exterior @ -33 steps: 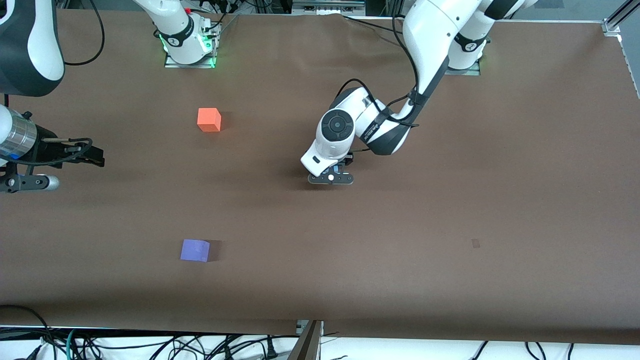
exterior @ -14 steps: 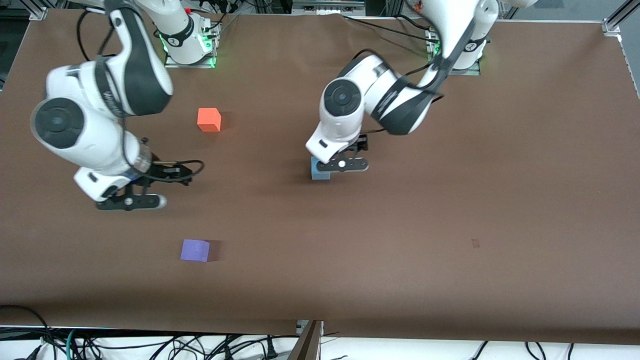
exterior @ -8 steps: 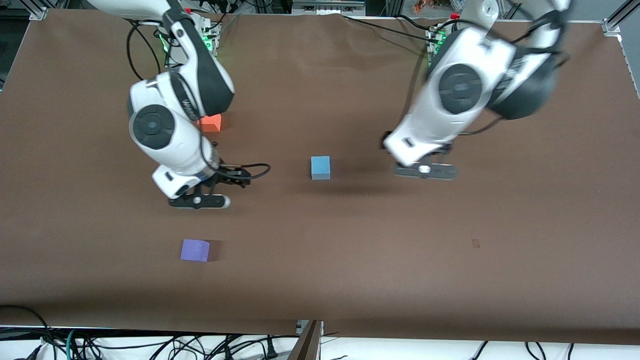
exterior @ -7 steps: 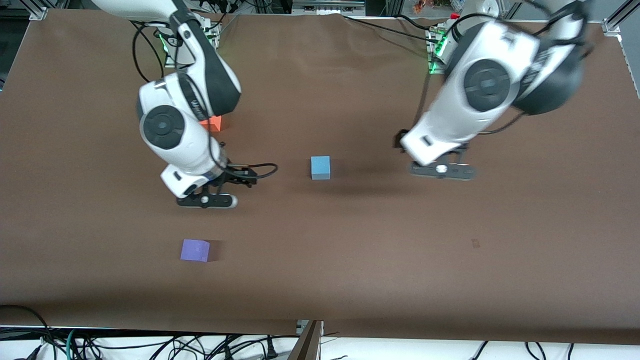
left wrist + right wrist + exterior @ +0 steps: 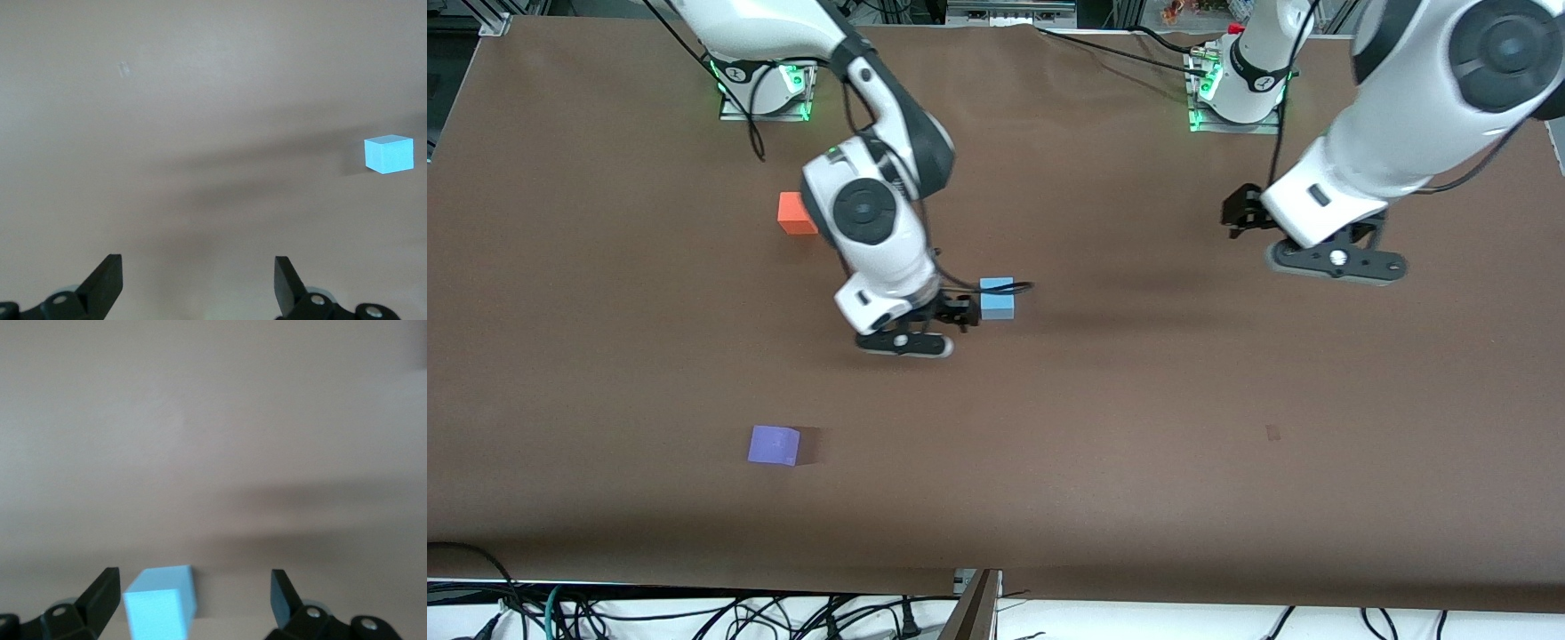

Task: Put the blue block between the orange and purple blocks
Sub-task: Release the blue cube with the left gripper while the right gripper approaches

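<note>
Both arms have traded places around the cube: the left arm, which was low over the blue block a moment ago, has pulled up and away toward its own end of the table, while the right arm has swept in from its end across the brown table [image 5: 1103, 427] to the middle. The left gripper [image 5: 1336, 263] now hangs over bare table well apart from every block, jaws spread wide and empty, and it is still moving away. The right gripper [image 5: 904, 343] hovers just beside the blue block [image 5: 997, 299], also wide open and holding nothing; in the right wrist view the block [image 5: 160, 603] sits between the fingers [image 5: 100, 600] but close to one of them, not centred. That offset is the main risk: if the gripper descends as it stands, one finger could land on the cube's top or nudge it sideways, and a light foam-like cube would probably skid or tip rather than seat between the pads. A one-sided closure could also twist it in the grip. The orange block [image 5: 793, 213] lies partly hidden by the right arm, near its wrist, so a careless swing could knock it. The purple block [image 5: 774, 445] rests nearer the front camera, well apart from the orange one, leaving the gap between them free.
</note>
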You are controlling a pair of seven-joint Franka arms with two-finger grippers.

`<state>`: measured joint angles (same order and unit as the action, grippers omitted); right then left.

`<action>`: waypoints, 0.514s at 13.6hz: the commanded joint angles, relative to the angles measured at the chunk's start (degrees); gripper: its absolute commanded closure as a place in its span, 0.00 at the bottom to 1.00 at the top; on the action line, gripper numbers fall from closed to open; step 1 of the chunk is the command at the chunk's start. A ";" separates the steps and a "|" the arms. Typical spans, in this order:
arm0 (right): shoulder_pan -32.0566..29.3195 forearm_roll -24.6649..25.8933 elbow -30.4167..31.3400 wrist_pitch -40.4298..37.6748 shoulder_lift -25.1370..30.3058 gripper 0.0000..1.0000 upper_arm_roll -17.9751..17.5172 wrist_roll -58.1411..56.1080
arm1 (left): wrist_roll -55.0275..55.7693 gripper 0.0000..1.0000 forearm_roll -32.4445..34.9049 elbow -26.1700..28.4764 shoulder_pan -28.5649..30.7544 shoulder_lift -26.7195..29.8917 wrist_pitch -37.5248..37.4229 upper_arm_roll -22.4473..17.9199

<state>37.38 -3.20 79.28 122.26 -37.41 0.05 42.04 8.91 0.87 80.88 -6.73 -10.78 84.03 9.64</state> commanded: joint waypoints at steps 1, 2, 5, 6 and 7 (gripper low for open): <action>2.69 -0.40 -4.92 0.35 -4.33 0.01 0.65 2.79 | -3.82 0.00 0.27 3.49 5.83 3.65 0.34 0.82; 3.04 -0.40 -5.27 0.87 -5.12 0.01 0.65 2.70 | -3.47 0.00 0.10 4.54 6.81 4.62 2.00 0.82; 4.01 -0.22 -5.36 2.81 -7.41 0.01 0.65 2.35 | 0.56 0.00 -0.08 12.69 8.92 11.98 10.43 0.64; 4.36 -0.14 -5.36 2.90 -8.11 0.01 0.65 2.26 | 2.14 0.00 -0.52 15.08 8.93 13.40 11.41 0.47; 4.71 -0.05 -5.27 2.81 -8.55 0.01 0.65 2.17 | 1.90 0.00 -0.61 16.84 9.10 14.63 11.42 0.46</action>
<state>40.88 -3.20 75.99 124.97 -43.94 0.09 44.21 9.26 0.84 89.71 1.45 -2.26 92.51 9.67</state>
